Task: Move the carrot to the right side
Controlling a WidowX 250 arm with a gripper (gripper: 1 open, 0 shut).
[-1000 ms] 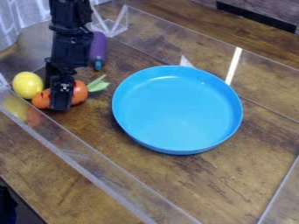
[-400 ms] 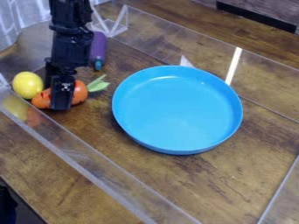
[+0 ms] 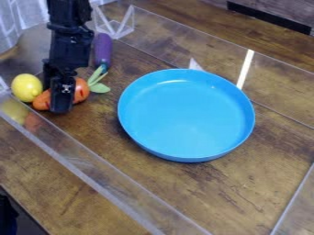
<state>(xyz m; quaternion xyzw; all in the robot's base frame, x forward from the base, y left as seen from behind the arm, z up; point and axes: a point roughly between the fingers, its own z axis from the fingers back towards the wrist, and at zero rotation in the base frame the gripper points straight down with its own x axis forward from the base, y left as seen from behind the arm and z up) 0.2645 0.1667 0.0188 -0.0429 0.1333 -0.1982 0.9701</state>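
The carrot [image 3: 81, 90] is a small, plump toy, orange with dark ridge lines and a tuft of green leaves at one end. It lies on its side to the left of the blue plate [image 3: 186, 115], apart from it. The leafy top points toward the plate, while the orange body stretches away from it. The middle of the body is partly hidden, so the orange shows in separate patches, the leaves in plain sight.

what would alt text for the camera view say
A black gripper, open, reaches down over a small orange carrot beside a yellow lemon, left of a large blue plate on a wooden table.
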